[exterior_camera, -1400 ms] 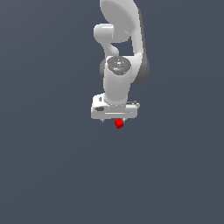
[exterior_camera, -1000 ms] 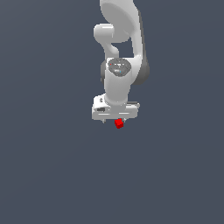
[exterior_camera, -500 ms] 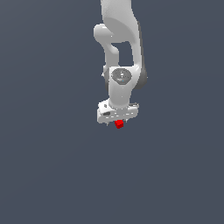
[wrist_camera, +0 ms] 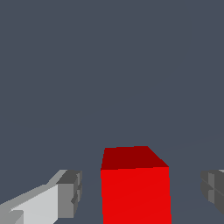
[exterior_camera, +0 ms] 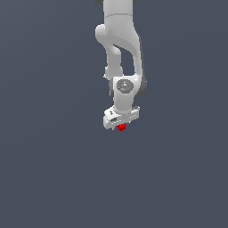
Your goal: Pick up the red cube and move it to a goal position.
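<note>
Wrist view alone shows it — gripper (wrist_camera: 140, 192) spread wide, pads (wrist_camera: 70, 193) clear of the red cube (wrist_camera: 134, 192).

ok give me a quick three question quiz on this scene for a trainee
1. True or false: the fingers are clamped shut on the red cube.
2. Where is the red cube? A) between the fingers, with a gap on each side B) outside both fingers C) stacked on a second cube
3. Fill in: the arm in the exterior view is coloured ___.

Key: 1 false, since the wrist view shows gaps on both sides of the cube. 2 A. 3 white.
</note>
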You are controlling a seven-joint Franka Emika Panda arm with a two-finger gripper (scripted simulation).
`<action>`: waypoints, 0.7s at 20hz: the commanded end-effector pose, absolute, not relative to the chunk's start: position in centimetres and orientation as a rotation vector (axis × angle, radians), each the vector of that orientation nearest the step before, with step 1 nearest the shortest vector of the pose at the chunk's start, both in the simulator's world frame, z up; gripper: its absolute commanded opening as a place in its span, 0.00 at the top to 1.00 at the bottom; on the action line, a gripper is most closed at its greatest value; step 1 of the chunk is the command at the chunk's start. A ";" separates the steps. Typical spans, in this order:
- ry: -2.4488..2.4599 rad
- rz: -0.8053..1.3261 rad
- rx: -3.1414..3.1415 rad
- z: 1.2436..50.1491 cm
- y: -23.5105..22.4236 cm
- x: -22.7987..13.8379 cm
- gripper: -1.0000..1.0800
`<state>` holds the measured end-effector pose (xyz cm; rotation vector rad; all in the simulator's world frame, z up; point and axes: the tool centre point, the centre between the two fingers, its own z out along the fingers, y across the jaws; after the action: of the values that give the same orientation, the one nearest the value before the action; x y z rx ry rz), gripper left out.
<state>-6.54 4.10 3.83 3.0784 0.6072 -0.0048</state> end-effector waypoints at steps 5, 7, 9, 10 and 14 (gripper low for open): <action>0.680 0.000 3.068 2.1 4.4 -7.4 0.04; 0.684 0.000 3.067 2.0 4.4 -7.4 0.04; 0.684 0.000 3.067 2.0 4.4 -7.4 1.00; 0.684 0.000 3.067 2.0 4.4 -7.4 1.00; 0.684 0.000 3.067 2.0 4.4 -7.4 1.00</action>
<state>-7.39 4.37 2.08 3.0672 0.6825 0.0011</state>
